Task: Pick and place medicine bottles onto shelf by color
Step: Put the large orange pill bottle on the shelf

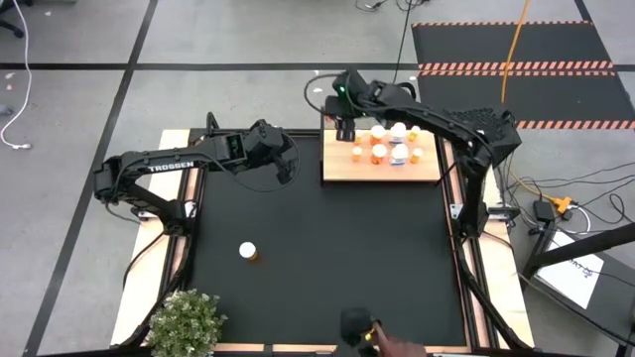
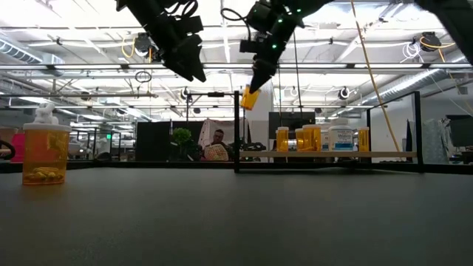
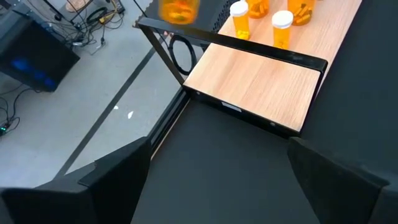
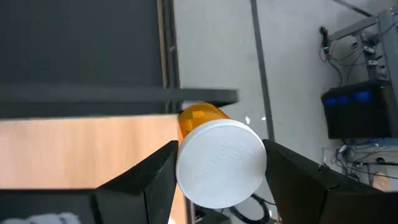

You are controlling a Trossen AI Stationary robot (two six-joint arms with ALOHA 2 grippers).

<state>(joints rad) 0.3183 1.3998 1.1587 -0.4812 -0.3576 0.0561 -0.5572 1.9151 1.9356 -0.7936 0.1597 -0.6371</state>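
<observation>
Nearest the low camera: one orange bottle (image 2: 46, 154) with a white cap stands upright on the black mat (image 1: 327, 258), alone, well apart from both arms. In the high view the same bottle (image 1: 248, 252) sits toward the mat's left-front area. A small potted plant (image 1: 187, 323) stands at the front-left corner of the table.

Mid-field: left gripper (image 1: 286, 159) hangs above the mat, just beside the left edge of the shelf (image 1: 347, 171). Its fingers (image 3: 118, 171) are spread wide with nothing between them; the left wrist view looks past them onto bare mat and the empty near portion of the shelf (image 3: 261, 81).

Farther: right gripper (image 1: 345, 127) is raised over the shelf's far-left corner. Its two fingers (image 4: 152, 171) clamp a held bottle (image 4: 217, 158), one on each side of the white cap, which faces the wrist camera; the orange body points away from it. In the low view the held bottle (image 2: 250, 97) hangs tilted from the fingertips, clear above the shelf board (image 2: 347, 154), not touching it.

Farthest: a cluster of bottles (image 1: 389, 144) already stands upright on the shelf's right-centre part, orange ones and at least one white. Low view shows them (image 2: 321, 138) in a row on the board. A person (image 2: 217, 145) is seated in the room beyond.
</observation>
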